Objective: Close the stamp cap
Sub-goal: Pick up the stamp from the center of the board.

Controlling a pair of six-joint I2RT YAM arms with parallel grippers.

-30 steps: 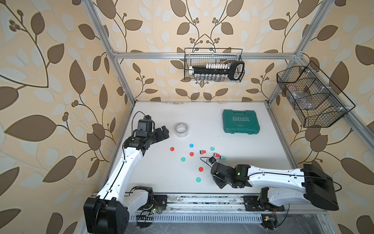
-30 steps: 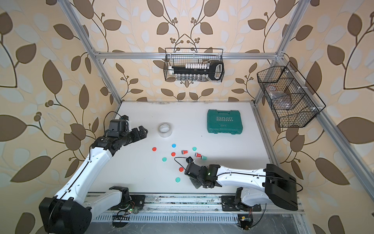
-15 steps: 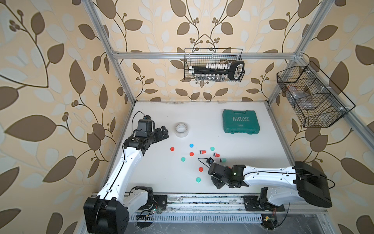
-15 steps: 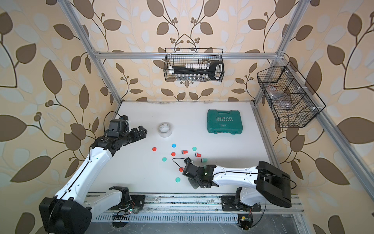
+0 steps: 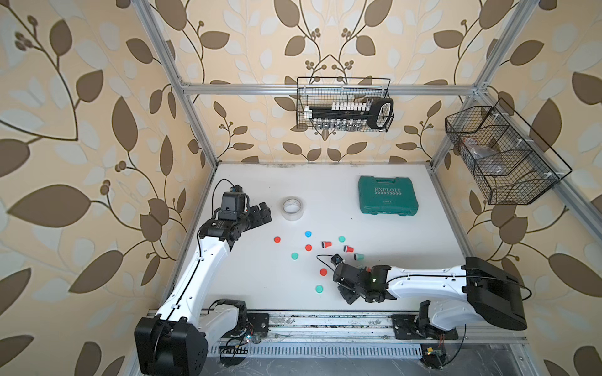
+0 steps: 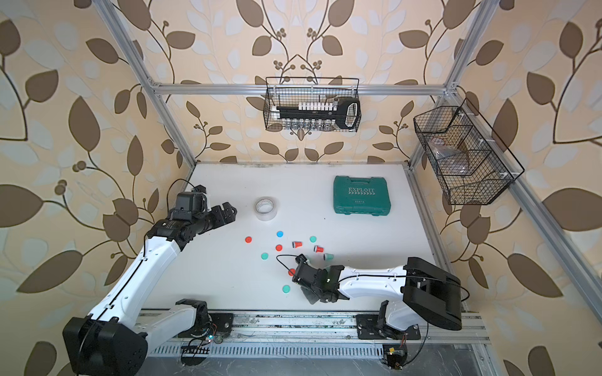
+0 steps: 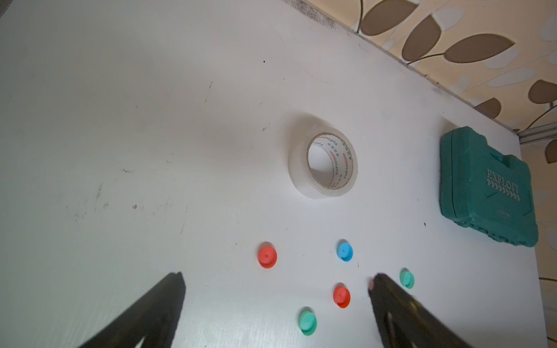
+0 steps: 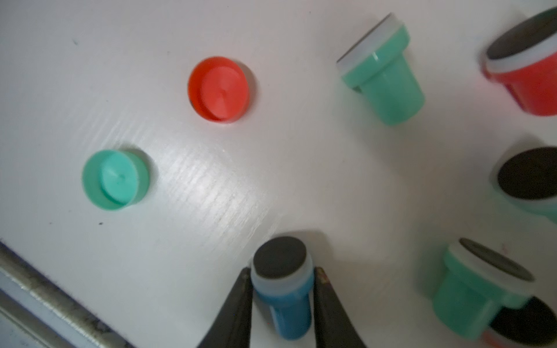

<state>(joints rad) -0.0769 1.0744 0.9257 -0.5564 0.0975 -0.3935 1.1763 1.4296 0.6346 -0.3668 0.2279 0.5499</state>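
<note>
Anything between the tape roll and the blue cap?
Nothing. Bare white table between tape roll and blue cap, clearest in the left wrist view; both top views agree.

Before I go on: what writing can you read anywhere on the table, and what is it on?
"EXPLOIT": raised on the lid of the green case, above a row of chevrons.
"YuPinBOPP": printed repeatedly inside the core of the tape roll.
Small line under the chevrons on the case: too small to read.
The blue stamp and the red cap show no writing.
</note>
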